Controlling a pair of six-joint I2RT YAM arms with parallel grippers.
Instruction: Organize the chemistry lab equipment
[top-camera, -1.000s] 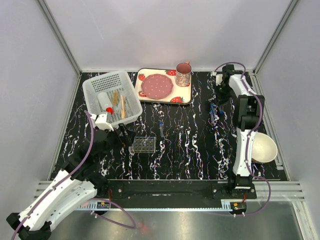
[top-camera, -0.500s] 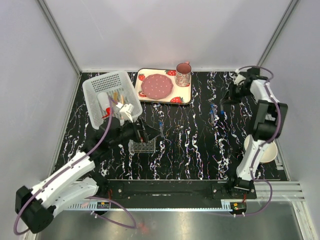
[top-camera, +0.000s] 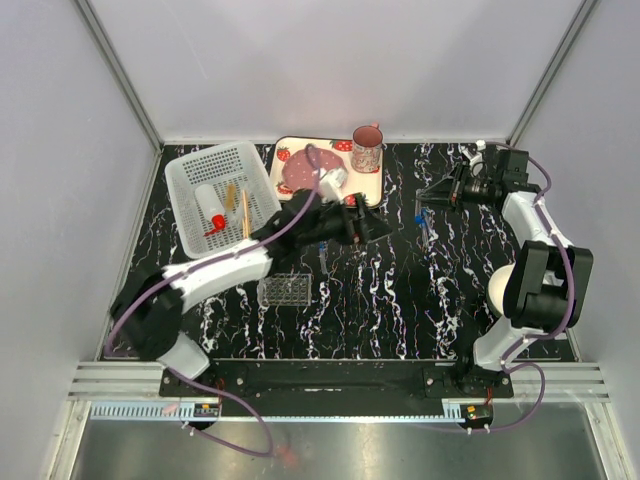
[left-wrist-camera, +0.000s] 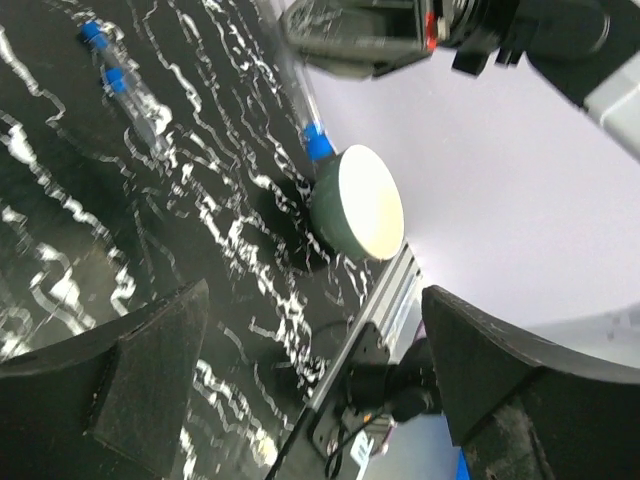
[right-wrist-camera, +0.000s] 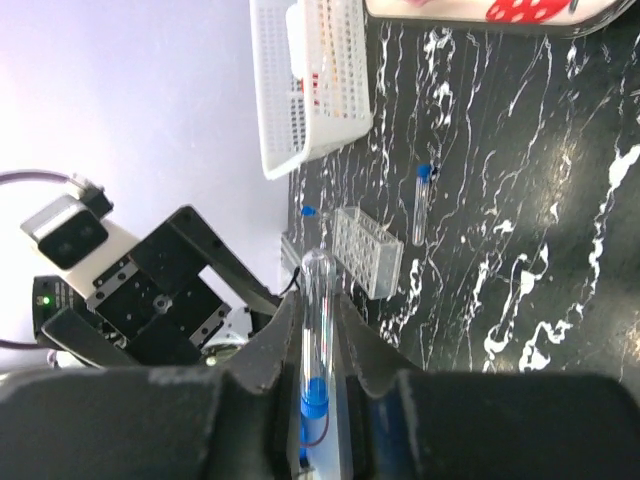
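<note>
Pinches one thin blue-tipped tube (right-wrist-camera: 313, 290), blue cap out to side, in right gripper (right-wrist-camera: 318, 345), raised over far-right table (top-camera: 400, 300); spreads left gripper (left-wrist-camera: 315, 320) wide and empty mid-table, facing that tube. Shows white basket (top-camera: 200, 165) far left holding small white red-capped bottle (top-camera: 212, 208) and tan wooden sticks (top-camera: 244, 212), clear plastic grid tube rack (top-camera: 285, 290) near front-left, one loose tube (top-camera: 322, 250) just beyond it, two more tubes (left-wrist-camera: 125, 90) flat on table near right gripper. Reads as tube-sorting step, likely handover or carry to rack; calls for tube turned upright, lined over one cell, lowered before release.
</note>
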